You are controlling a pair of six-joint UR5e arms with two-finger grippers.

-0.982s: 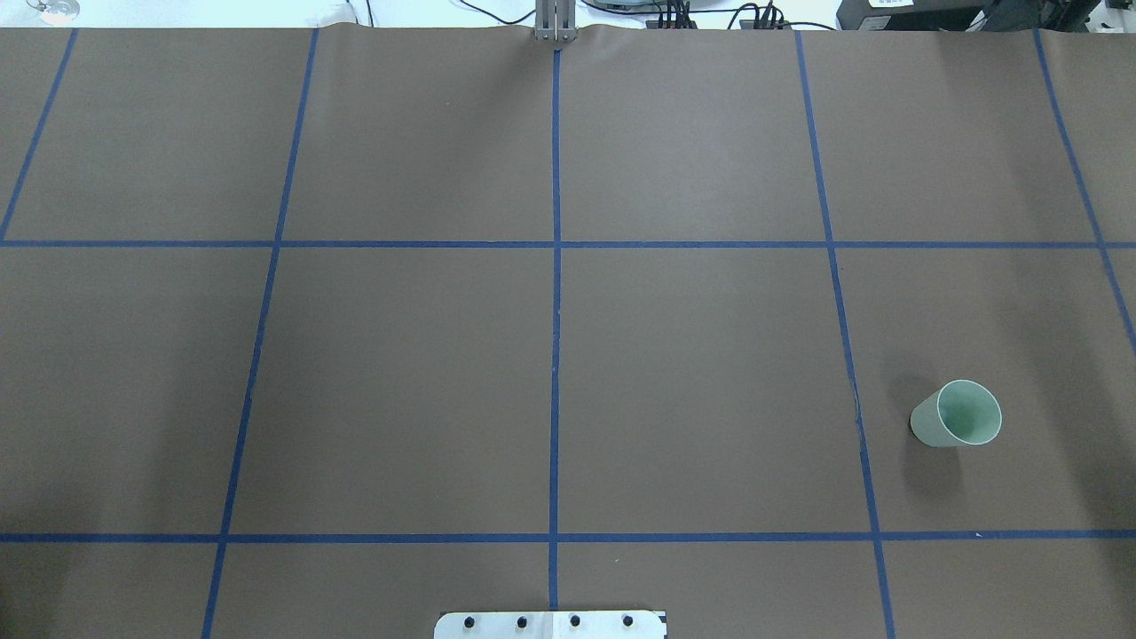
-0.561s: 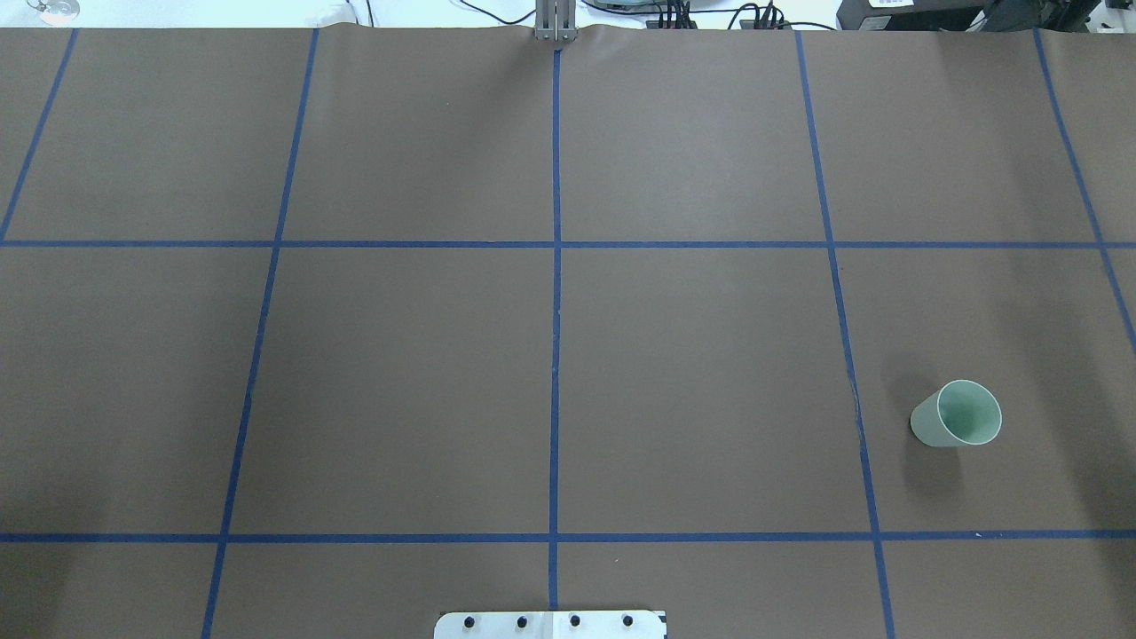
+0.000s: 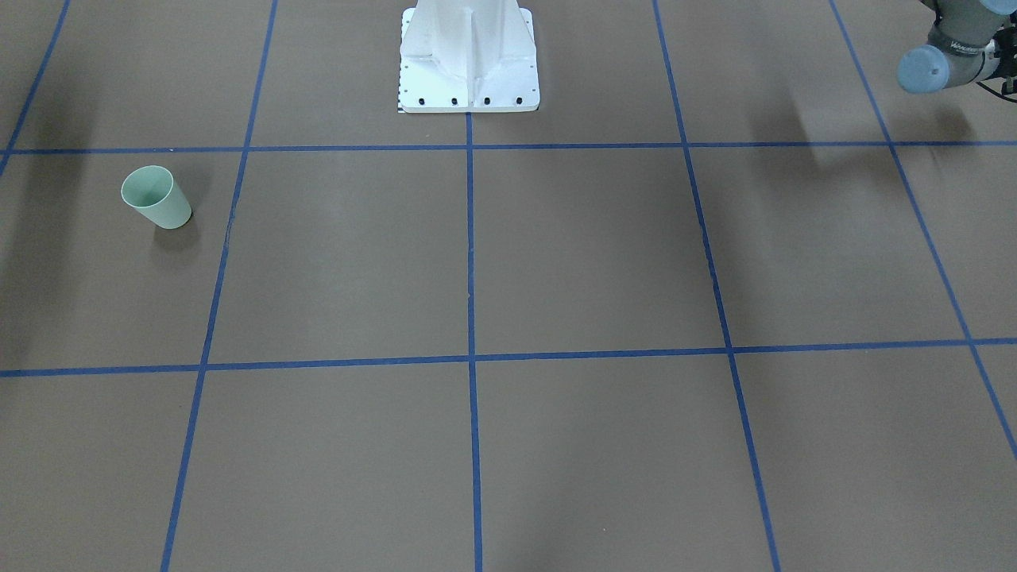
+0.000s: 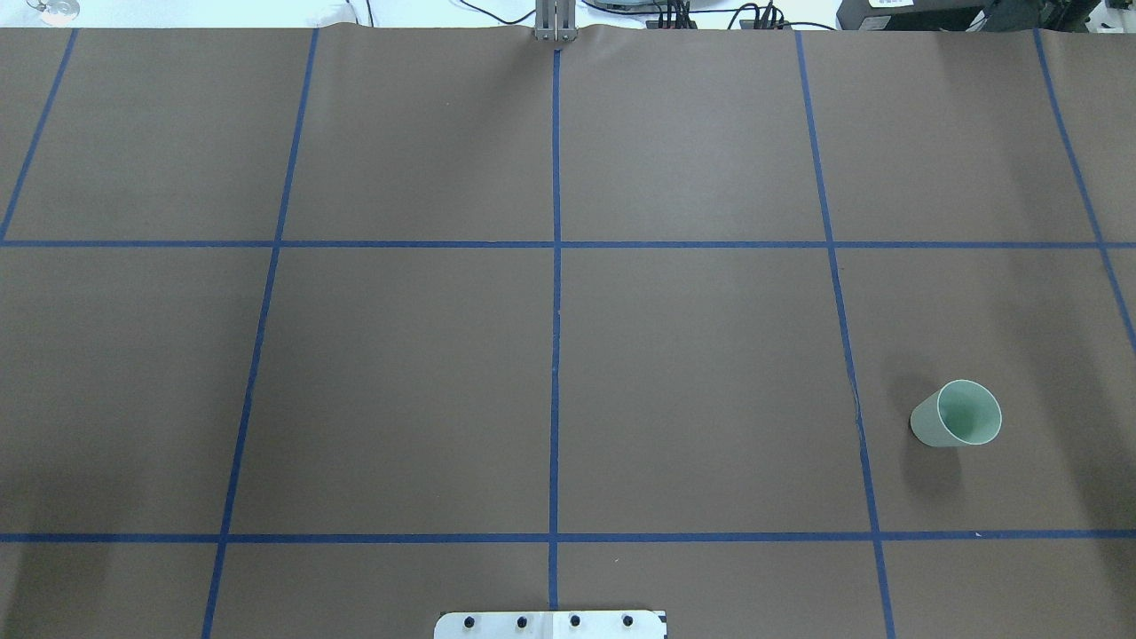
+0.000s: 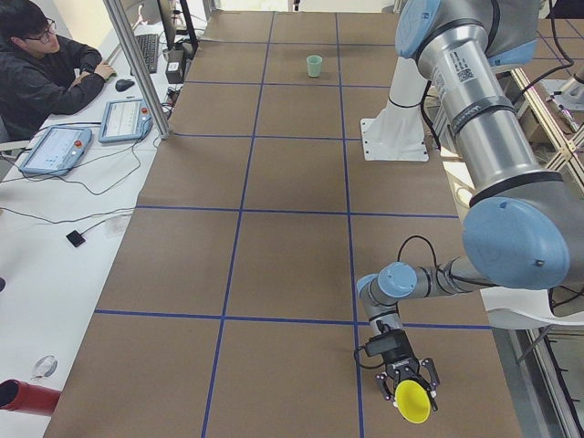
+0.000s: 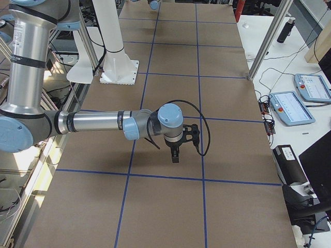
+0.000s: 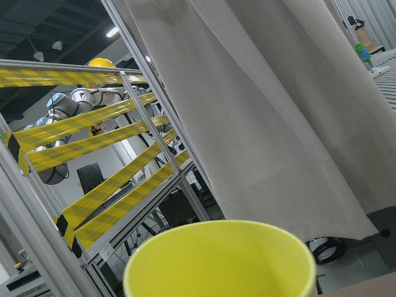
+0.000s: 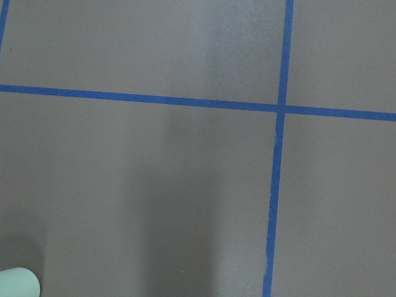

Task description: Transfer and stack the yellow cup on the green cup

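The green cup (image 4: pixel 957 414) stands upright on the brown table at the robot's right, also in the front view (image 3: pixel 156 199), far off in the left view (image 5: pixel 314 66), and at the right wrist view's bottom left corner (image 8: pixel 18 283). The yellow cup (image 5: pixel 412 400) sits at the left gripper (image 5: pixel 408 381), above the table's near end, mouth turned sideways. Its rim fills the bottom of the left wrist view (image 7: pixel 219 260). The right gripper (image 6: pixel 175 156) points down above the table. Both grippers show only in side views, the left closed on the yellow cup and the right open.
The white robot base (image 3: pixel 469 56) stands at the table's middle edge (image 4: pixel 550 624). Part of the left arm (image 3: pixel 945 56) hangs over the table's end. An operator (image 5: pixel 46 64) sits at a side desk with control tablets (image 5: pixel 123 119). Another tablet (image 6: pixel 292 107) lies beside the table.
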